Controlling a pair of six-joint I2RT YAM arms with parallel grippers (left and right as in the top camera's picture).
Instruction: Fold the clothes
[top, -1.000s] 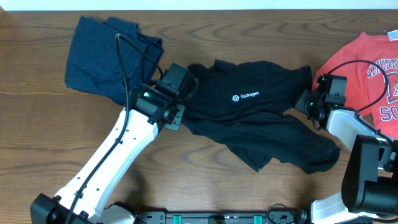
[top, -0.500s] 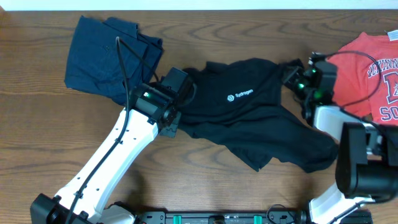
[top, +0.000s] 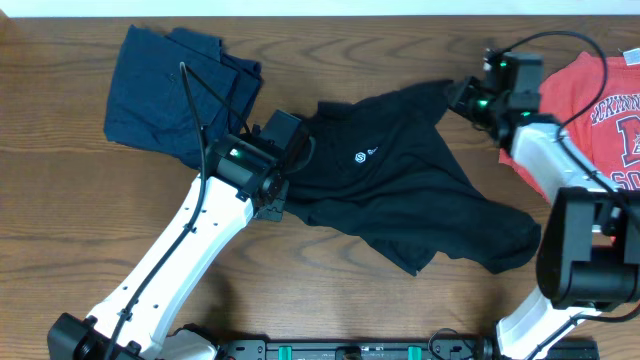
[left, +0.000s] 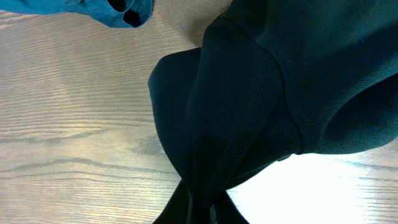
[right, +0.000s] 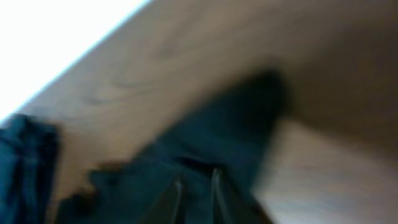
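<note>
On the overhead feed I saw the black T-shirt (top: 430, 190) lying crumpled across the middle of the table (top: 330, 300), its small white logo (top: 366, 154) facing up. The left end effector (top: 287, 165) sat at the shirt's left edge. My left wrist camera showed black cloth gathered into a narrowing bunch that ran down between the fingers at the bottom of the picture, so that end effector was pinched on the black T-shirt. Bare wood showed beside the bunch.

The right end effector (top: 463, 97) was at the shirt's upper right corner, near the far edge of the table. That corner was drawn up to a point at its tip. The right wrist picture was badly blurred, but I could make out the two fingers (right: 214, 186) slightly apart with dark cloth between them, so I read it as letting go of the same shirt.

The navy garment (top: 170, 85) lay rumpled at the far left of the table. Its near edge was just beside the left arm's wrist, and in the overhead view I could not tell whether it touched the black shirt. The coral-red T-shirt (top: 590, 100), white lettering up, lay at the far right, partly under the right arm.
</note>
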